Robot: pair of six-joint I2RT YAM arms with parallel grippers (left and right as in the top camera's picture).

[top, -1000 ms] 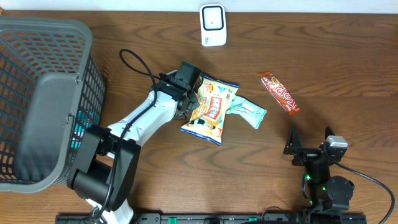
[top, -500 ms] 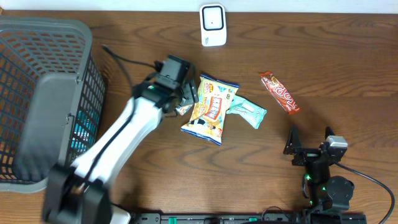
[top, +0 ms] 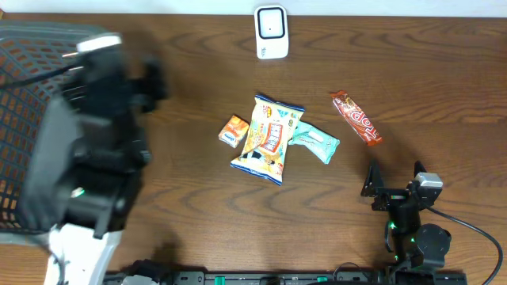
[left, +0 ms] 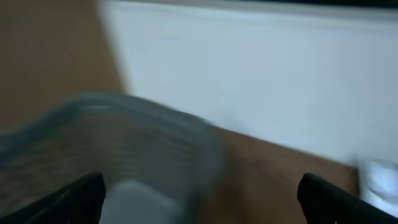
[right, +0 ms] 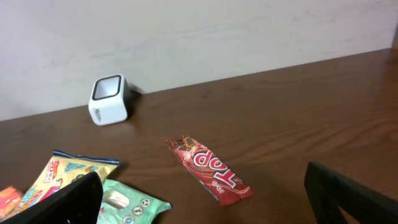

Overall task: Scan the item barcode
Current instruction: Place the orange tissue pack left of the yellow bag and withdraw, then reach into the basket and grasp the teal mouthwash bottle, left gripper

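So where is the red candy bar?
In the overhead view, the red candy bar lies right of the middle, just right of the teal packet and down-right from the white scanner.

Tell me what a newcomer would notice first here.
The left arm, a dark blur over the grey basket at far left. Next, the yellow chip bag at centre, a red bar to its right, and the white scanner at the back.

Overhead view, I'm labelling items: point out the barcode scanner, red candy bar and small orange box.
barcode scanner (top: 270,32): overhead view, middle of its white face.
red candy bar (top: 356,118): overhead view, middle of wrapper.
small orange box (top: 233,131): overhead view, centre of top.
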